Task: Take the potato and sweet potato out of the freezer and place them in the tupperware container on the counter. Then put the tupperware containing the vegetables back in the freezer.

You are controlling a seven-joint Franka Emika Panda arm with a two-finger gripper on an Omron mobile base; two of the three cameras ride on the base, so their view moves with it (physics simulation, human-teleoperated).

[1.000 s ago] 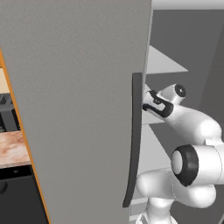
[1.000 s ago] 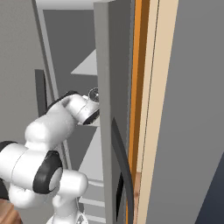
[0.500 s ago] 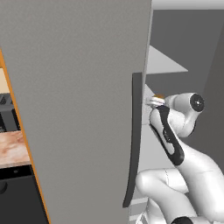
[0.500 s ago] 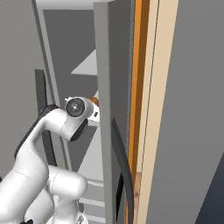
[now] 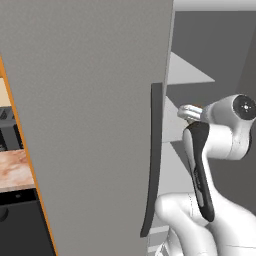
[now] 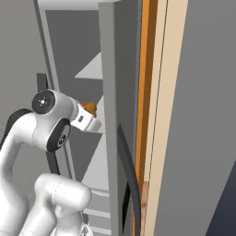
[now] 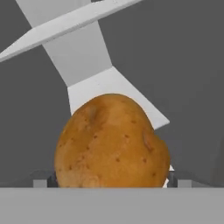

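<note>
The freezer stands with its big grey door (image 5: 90, 100) swung open, and my arm reaches in among the grey shelves (image 5: 187, 75). The potato (image 7: 111, 142), tan-golden and speckled, is held between the gripper's fingers. My gripper (image 7: 111, 180) is closed, with one dark fingertip (image 7: 43, 179) on each side of the potato, pressed to its flanks. In the right base view the potato (image 6: 90, 108) peeks out just past the hand. The gripper (image 5: 187, 112) points deep into the freezer. The sweet potato and the tupperware container are out of view.
The door's long dark handle (image 5: 152, 160) hangs close to the left of my arm. Beyond the door lie a strip of the marbled counter (image 5: 15, 170) and a black appliance front (image 5: 20, 225). A grey panel with a dark curved handle (image 6: 126, 170) and an orange edge stand on the right.
The arm has swung its wrist up and drawn the hand back from the shelf, bringing the gripped potato along. The door and the base have stayed put.
</note>
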